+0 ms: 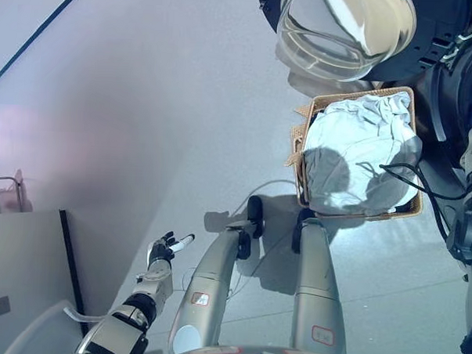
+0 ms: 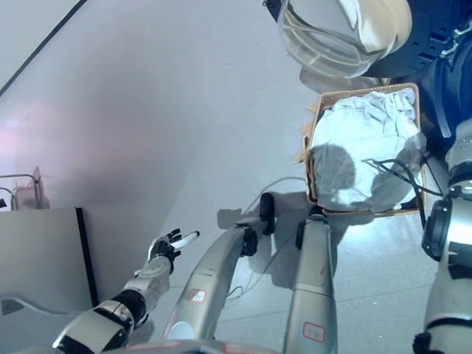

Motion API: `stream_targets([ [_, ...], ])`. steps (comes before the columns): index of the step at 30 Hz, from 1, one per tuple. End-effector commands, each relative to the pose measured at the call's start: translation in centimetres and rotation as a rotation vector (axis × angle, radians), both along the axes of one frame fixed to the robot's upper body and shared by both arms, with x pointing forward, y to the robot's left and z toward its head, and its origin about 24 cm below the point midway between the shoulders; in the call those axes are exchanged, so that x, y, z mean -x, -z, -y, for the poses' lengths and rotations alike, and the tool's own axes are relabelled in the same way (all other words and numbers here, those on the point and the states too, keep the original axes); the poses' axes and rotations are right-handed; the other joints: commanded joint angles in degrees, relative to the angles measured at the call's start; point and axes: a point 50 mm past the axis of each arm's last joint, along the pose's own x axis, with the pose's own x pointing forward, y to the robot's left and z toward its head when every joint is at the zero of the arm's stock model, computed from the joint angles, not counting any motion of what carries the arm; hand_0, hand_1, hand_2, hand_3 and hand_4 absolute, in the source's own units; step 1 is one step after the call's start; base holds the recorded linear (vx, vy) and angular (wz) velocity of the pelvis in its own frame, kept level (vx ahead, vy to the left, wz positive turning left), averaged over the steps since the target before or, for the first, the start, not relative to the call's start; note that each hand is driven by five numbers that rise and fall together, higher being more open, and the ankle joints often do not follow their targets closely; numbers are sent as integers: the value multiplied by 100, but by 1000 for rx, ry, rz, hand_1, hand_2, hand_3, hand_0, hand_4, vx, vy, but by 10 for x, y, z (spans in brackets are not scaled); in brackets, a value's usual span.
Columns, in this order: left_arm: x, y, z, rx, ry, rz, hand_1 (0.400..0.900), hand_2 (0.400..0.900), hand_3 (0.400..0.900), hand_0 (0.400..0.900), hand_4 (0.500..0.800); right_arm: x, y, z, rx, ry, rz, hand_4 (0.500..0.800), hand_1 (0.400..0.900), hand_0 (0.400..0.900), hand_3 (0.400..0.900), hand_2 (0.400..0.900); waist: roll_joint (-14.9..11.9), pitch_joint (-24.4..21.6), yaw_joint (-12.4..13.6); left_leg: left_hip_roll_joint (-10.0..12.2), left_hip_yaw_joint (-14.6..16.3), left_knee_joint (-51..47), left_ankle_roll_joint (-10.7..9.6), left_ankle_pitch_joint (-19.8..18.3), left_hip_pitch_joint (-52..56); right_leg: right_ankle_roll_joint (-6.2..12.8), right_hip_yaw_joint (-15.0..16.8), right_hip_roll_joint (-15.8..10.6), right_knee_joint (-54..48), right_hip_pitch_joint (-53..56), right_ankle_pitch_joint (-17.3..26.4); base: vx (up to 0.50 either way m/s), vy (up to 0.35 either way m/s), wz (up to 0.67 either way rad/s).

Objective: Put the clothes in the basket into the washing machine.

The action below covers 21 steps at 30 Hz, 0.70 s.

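A wicker basket (image 1: 298, 152) stands on the floor at the upper right, heaped with white and pale grey clothes (image 1: 363, 147). Just beyond it is the washing machine's dark front (image 1: 454, 37), its round glass door (image 1: 344, 29) swung open above the basket. My left hand (image 1: 167, 251) is at the lower left, far from the basket, fingers spread open and empty; it also shows in the right eye view (image 2: 170, 246). My right arm (image 2: 449, 225) runs up the right edge beside the basket. Its hand does not show.
A grey cabinet (image 1: 20, 277) with a dark edge stands at the lower left, with a small metal rack (image 1: 4, 190) behind it. A dark line (image 1: 39, 31) crosses the pale floor at the upper left.
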Motion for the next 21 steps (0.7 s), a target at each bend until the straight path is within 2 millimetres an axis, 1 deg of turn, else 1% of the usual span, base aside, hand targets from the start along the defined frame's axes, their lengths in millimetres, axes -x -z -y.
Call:
stream_targets([
  [1,36,16,-27,-98,-63,-89,900,900,900,900,800,17,-40,5,336,69,-16,800,900,900,900,900,111,-9,-244,-49,206,378,8,-338,-442,384,110,456,-113,-107,341,0,0,0],
  [4,34,15,-27,-101,-61,-79,900,900,900,900,800,11,-36,-3,403,44,-64,800,900,900,900,900,92,3,-263,-46,196,352,22,-330,-437,385,104,466,-146,-94,359,0,0,0],
  [7,33,14,-29,-103,-68,-74,900,900,900,900,800,0,-27,-20,475,-24,-81,800,900,900,900,900,56,22,-301,-24,204,373,37,-333,-456,375,85,488,-189,-94,367,-28,16,-4],
  [10,34,14,-31,-98,-87,-80,900,900,900,900,800,-9,-10,-40,555,-116,-101,800,900,900,900,900,-10,48,-345,-12,192,461,55,-338,-531,368,58,528,-183,-150,385,-41,24,-3],
  [11,36,15,-32,-92,-97,-84,900,900,900,900,800,-12,-1,-46,563,-164,-98,800,900,900,900,900,-30,64,-369,-6,187,483,61,-340,-555,369,45,537,-177,-170,398,-39,30,-2],
  [12,37,16,-34,-94,-105,-92,900,900,900,900,800,-12,5,-50,567,-186,-94,800,900,900,900,900,-46,71,-378,-4,170,493,63,-337,-576,366,33,542,-185,-184,410,-40,37,-2],
  [13,39,16,-37,-92,-119,-101,900,900,900,900,800,-15,15,-58,585,-248,-93,800,900,900,900,900,-65,106,-407,4,151,491,63,-327,-577,364,18,552,-204,-176,422,-33,37,-3],
  [14,40,17,-38,-93,-124,-110,900,900,900,900,800,-15,20,-62,588,-276,-78,800,900,900,900,900,-91,99,-423,8,145,508,66,-325,-615,367,12,556,-205,-209,440,-37,52,-4],
  [15,43,18,-40,-94,-132,-123,900,900,900,900,800,-16,29,-69,587,-324,-80,800,900,900,900,900,-118,132,-443,19,141,527,66,-322,-632,364,0,568,-221,-206,456,-27,56,-4],
  [18,48,20,-45,-97,-153,-148,900,900,900,900,800,-15,50,-85,616,-398,-97,800,900,900,900,900,-167,156,-484,37,121,562,72,-310,-698,372,-19,592,-246,-242,510,-25,63,-5],
  [19,50,21,-46,-96,-159,-154,900,900,900,900,800,-14,57,-89,613,-427,-99,800,900,900,900,900,-180,167,-498,43,114,577,77,-305,-719,378,-27,598,-252,-252,528,-21,74,-5],
  [21,49,20,-48,-96,-165,-148,900,900,900,900,800,-13,69,-90,597,-454,-121,800,900,900,900,900,-203,171,-510,50,94,564,82,-302,-732,387,-40,609,-291,-245,551,-17,86,-5],
])
